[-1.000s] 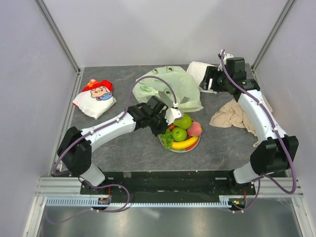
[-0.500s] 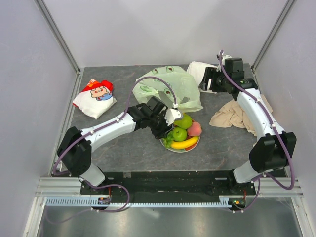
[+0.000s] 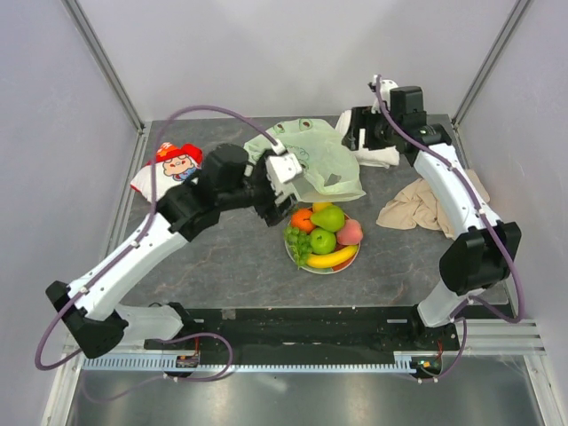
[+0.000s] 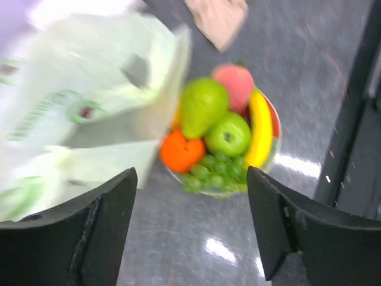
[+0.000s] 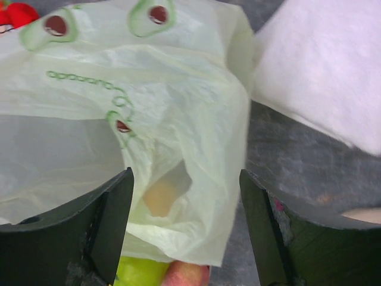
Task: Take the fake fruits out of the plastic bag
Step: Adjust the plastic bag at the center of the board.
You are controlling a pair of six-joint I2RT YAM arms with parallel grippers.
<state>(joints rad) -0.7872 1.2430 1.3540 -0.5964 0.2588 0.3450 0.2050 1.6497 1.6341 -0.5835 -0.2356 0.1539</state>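
The fake fruits lie heaped on a flowered plate point(image 3: 353, 256): an orange point(image 3: 303, 219), pear point(image 3: 329, 216), green apple point(image 3: 322, 240), peach point(image 3: 351, 232), banana point(image 3: 331, 258) and grapes point(image 3: 296, 245). The left wrist view shows the same orange point(image 4: 181, 152), pear point(image 4: 202, 104), apple point(image 4: 229, 134) and grapes point(image 4: 211, 173). My left gripper point(image 3: 282, 188) point(image 4: 190, 226) is open and empty, up and left of the plate. The pale-green plastic bag point(image 3: 311, 164) point(image 4: 83, 113) point(image 5: 149, 101) lies slumped behind the plate. My right gripper point(image 3: 353, 135) point(image 5: 186, 232) is open above the bag's far edge, holding nothing.
A white towel point(image 3: 371, 142) point(image 5: 321, 65) lies by the right gripper at the back. A beige cloth point(image 3: 417, 209) sits on the right, and a white cloth item with a red-capped cartoon figure point(image 3: 173, 173) on the left. Walls enclose the dark tabletop on three sides.
The left gripper has opened and pulled up and back to the left from the plate; an orange now lies on the plate's left side. The right gripper has shifted slightly back and left.
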